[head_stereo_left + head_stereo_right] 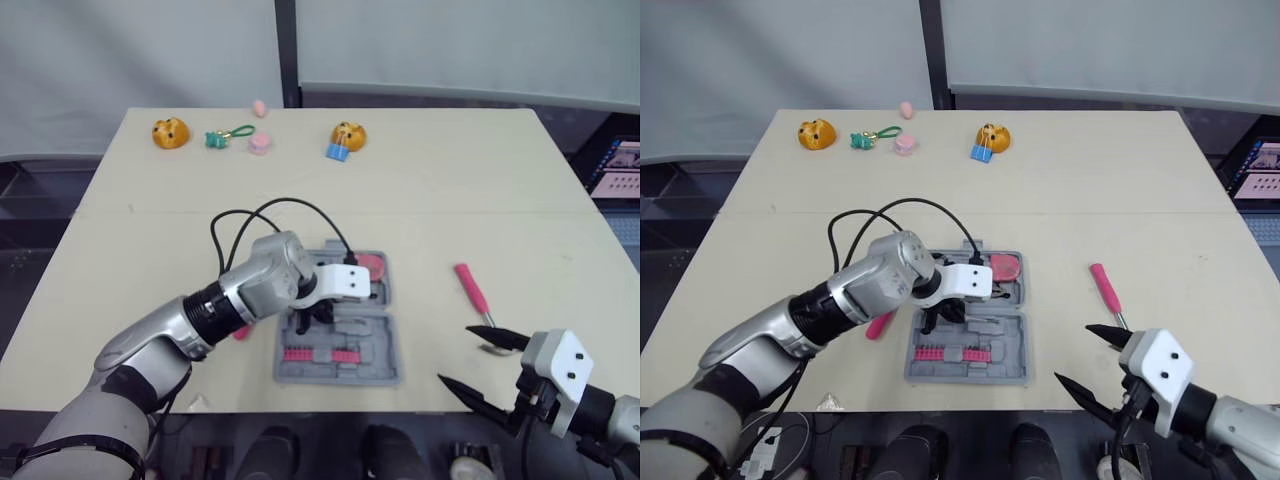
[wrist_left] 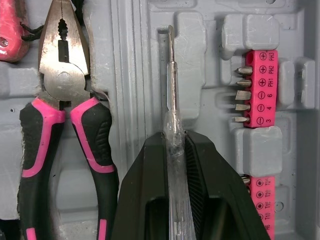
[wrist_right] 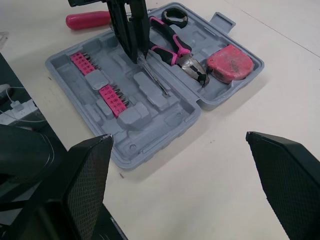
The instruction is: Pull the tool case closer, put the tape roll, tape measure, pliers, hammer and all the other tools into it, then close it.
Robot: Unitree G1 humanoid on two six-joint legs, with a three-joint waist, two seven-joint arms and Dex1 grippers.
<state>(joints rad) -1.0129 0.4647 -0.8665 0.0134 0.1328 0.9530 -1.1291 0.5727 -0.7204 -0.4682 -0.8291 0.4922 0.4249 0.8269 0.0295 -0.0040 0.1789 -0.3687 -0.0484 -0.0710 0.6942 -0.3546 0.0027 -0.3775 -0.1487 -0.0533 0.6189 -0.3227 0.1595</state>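
The grey tool case [image 1: 375, 365] lies open near the table's front edge. In it lie pink-and-black pliers [image 2: 62, 100], a pink tape measure [image 3: 231, 61] and pink bit strips [image 2: 256, 90]. My left gripper [image 2: 173, 137] hangs over the case's middle, shut on a clear-handled screwdriver [image 2: 171, 75] whose metal shaft points into a moulded slot. A pink-handled tool [image 1: 470, 289] lies on the table right of the case, its metal end near my right gripper [image 1: 455, 355], which stands open at the front right with nothing in it. Another pink handle [image 1: 878, 325] lies left of the case.
Along the table's far side sit two orange toy figures [image 1: 170, 132] [image 1: 349, 135], a green keyring [image 1: 222, 136], small pink pieces [image 1: 259, 144] and a blue clip [image 1: 335, 152]. A black cable [image 1: 250, 215] loops above my left wrist. Bare tabletop [image 1: 520, 210] lies right of the case.
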